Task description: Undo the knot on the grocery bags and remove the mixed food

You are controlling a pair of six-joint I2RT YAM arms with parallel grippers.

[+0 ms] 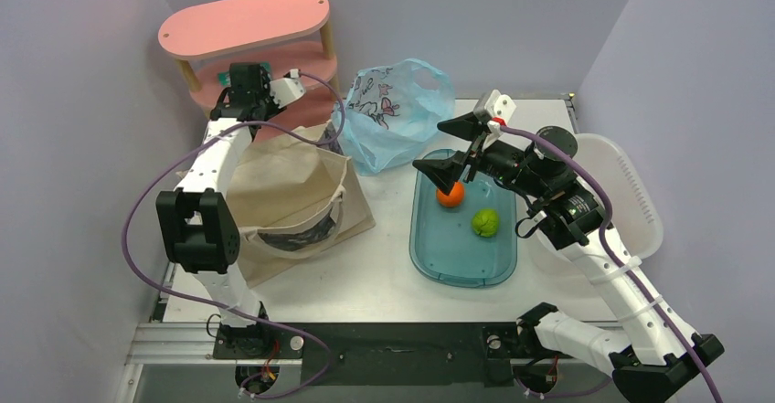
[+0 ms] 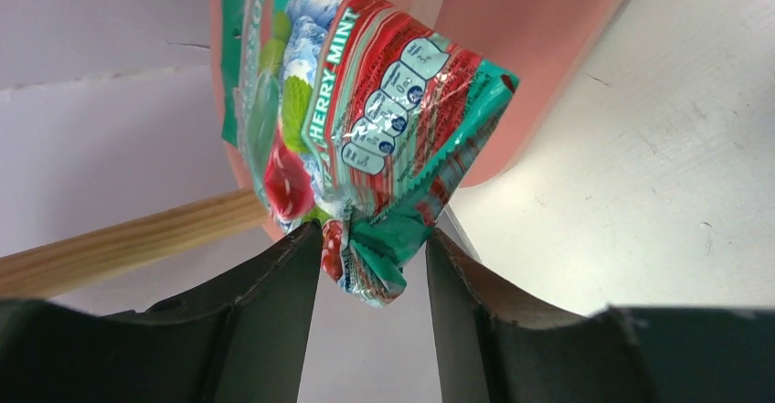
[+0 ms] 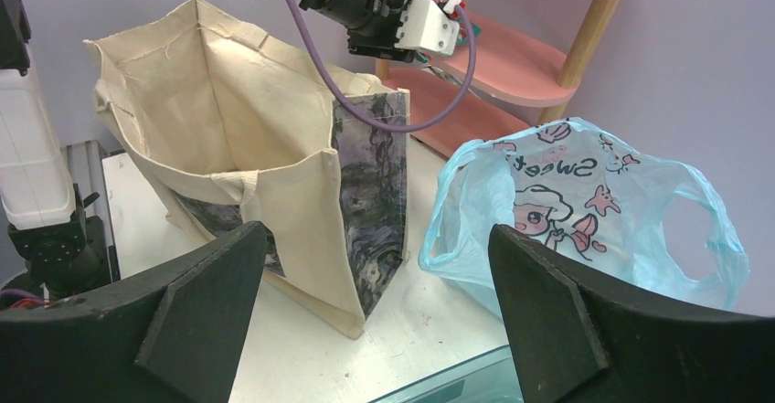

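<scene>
The light blue grocery bag (image 1: 398,111) stands open at the back middle of the table and also shows in the right wrist view (image 3: 585,202). The orange fruit (image 1: 450,195) and the green fruit (image 1: 485,223) lie in the teal tub (image 1: 461,266). My left gripper (image 1: 236,81) is at the pink shelf, partly closed on a crumpled corner of the green-white-red snack packet (image 2: 366,120), which hangs from its fingertips (image 2: 311,248). My right gripper (image 1: 450,150) is open and empty above the tub's far end, over the orange fruit. In the right wrist view it (image 3: 376,238) faces the blue bag.
A beige canvas tote (image 1: 292,193) stands open at the left (image 3: 274,174). A pink three-tier shelf (image 1: 247,21) with wooden legs stands at the back left. A white basket (image 1: 631,193) sits at the right edge. The tub's rim (image 3: 457,385) lies under my right gripper.
</scene>
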